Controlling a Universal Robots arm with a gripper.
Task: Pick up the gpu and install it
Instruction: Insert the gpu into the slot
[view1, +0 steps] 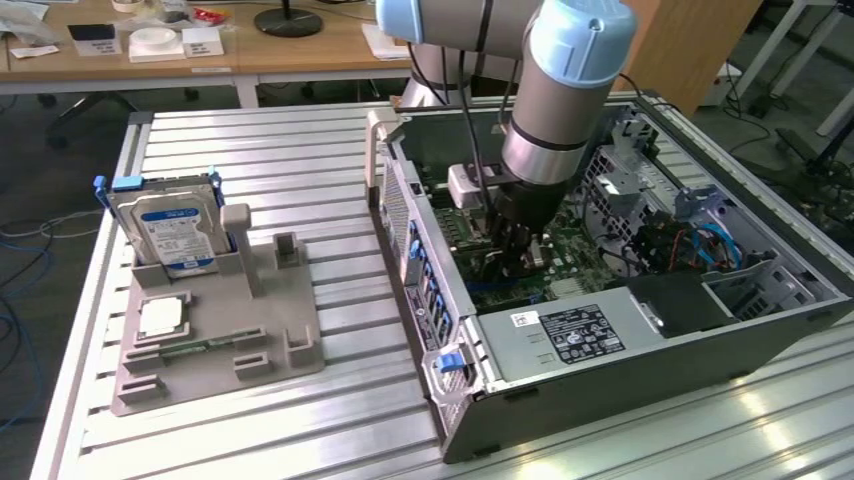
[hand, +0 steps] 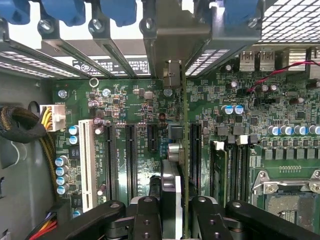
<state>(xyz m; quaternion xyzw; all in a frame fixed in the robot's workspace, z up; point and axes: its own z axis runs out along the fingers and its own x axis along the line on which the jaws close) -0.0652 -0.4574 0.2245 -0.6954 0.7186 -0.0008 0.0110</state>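
- The gripper, lowered inside the case, is clamped on the gpu's top edge, holding it upright and edge-on.
- That lines the card up with the motherboard slots directly below, its bracket toward the rear openings.

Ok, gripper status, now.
Gripper: closed on the gpu, held edge-on above the motherboard slots inside the computer case.
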